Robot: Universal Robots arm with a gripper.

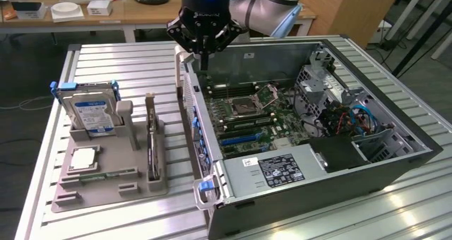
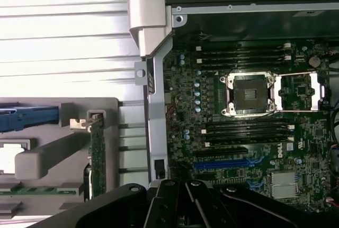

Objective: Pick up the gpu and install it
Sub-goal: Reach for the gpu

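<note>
The gpu is a thin dark card standing on edge in a slot of the grey holder, its pale bracket end up. The wrist view shows the gpu edge-on beside the case wall. My gripper hangs above the back corner of the open computer case, on the exterior view's left side of the case. It is shut with nothing between its fingers. It is well apart from the gpu, higher and farther back. The motherboard's blue slot lies bare inside the case, and the wrist view shows the blue slot too.
In the holder stand a silver hard drive with a blue-white label, a processor chip and a green memory stick. A power supply and drive cages fill parts of the case. Desks with clutter stand behind.
</note>
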